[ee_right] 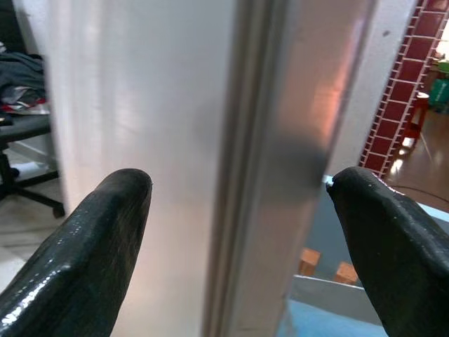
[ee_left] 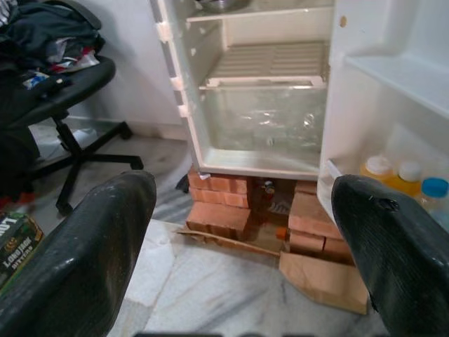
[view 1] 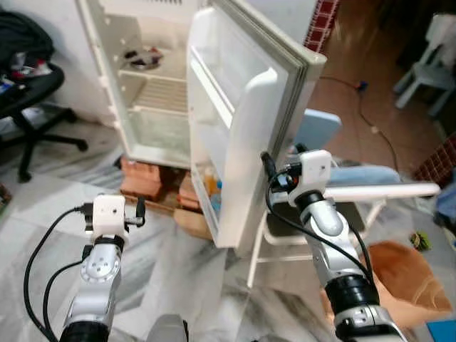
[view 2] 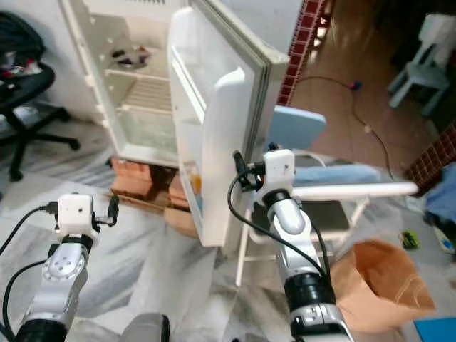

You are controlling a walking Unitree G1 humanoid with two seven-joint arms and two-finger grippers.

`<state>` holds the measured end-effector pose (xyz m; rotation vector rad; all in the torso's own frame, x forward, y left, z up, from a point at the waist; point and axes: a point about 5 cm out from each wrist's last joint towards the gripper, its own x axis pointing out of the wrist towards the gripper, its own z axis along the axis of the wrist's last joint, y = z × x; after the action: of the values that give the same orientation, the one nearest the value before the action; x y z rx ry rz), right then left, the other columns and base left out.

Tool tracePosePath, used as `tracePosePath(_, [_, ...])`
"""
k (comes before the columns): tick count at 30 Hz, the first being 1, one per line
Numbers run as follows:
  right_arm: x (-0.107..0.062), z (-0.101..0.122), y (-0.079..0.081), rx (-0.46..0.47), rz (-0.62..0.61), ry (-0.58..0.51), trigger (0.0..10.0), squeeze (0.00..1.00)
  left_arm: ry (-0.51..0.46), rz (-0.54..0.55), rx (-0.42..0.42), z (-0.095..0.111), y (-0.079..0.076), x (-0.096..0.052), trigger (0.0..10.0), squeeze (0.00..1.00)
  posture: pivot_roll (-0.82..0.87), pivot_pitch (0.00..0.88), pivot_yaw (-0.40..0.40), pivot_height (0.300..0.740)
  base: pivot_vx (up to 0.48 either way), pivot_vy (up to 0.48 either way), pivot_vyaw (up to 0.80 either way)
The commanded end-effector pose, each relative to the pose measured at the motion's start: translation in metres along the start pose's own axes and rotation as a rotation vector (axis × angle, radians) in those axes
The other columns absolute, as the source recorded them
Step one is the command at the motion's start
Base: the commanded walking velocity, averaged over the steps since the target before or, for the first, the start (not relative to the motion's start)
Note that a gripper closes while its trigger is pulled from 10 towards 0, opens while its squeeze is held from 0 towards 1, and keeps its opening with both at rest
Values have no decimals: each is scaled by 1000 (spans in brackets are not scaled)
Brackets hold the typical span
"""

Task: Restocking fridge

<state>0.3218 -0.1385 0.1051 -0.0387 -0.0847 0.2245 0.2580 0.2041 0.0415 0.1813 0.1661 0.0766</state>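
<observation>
The white fridge [view 1: 142, 92] stands open on red bricks [ee_left: 217, 203], and its door [view 1: 242, 107] swings out towards me. Its wire shelf [ee_left: 270, 63] and clear crisper drawer [ee_left: 270, 119] look bare, and a dark bowl [view 1: 144, 58] sits on the upper shelf. Orange bottles [ee_left: 382, 172] and a blue-capped one [ee_left: 435, 193] stand in the door's bottom rack. My right gripper [ee_right: 238, 179] is open at the door's outer edge, which lies between its fingers [ee_right: 91, 239]. My left gripper [ee_left: 242, 186] is open and low, facing the fridge from a distance with nothing in it.
A black office chair [view 1: 28, 92] piled with clothes stands at the left. Behind the door is a white folding chair with a blue seat [view 1: 317, 128]. A brown paper bag [view 1: 406, 285] lies at the lower right. A white plastic chair [view 1: 427, 64] and a cable [view 1: 377, 128] are farther off.
</observation>
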Motion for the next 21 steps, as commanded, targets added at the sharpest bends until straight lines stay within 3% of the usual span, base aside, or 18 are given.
tracePosePath(1, [7,2,-4,4,-28,0,10000,0,-10,-6,28,2,0,1,10000,0,75,10,-62,740,0,0,0])
tracePosePath(4, [13,6,-2,42,-28,-12,10000,0,-8,-7,20,2,0,0,10000,0,80,9,-62,740,0,0,0])
tracePosePath(6, [17,14,12,164,85,-43,10000,0,-4,-15,12,1,-1,-2,10000,0,85,10,-62,740,0,0,0])
tracePosePath(8, [18,15,15,187,115,-52,10000,0,-3,-17,11,1,-1,-2,10000,0,85,10,-62,740,0,0,0])
tracePosePath(10, [10,32,41,410,376,-95,10000,0,-2,-28,7,0,-1,-3,10000,0,84,10,-58,740,0,0,0])
tracePosePath(12, [-10,45,59,529,633,-118,10000,0,-1,-48,2,0,-3,-3,10000,0,79,8,-55,740,0,0,0])
tracePosePath(16, [-17,34,56,486,650,-71,10000,0,-2,-65,-9,1,-4,-2,10000,0,77,7,-55,740,0,0,0])
tracePosePath(19, [-18,2,28,361,390,11,10000,0,-3,-90,-33,3,-7,-2,10000,0,70,6,-50,740,0,0,0])
tracePosePath(21, [-20,-7,12,338,265,28,10000,0,-6,-93,-33,3,-9,-2,10000,0,63,5,-52,740,0,0,0])
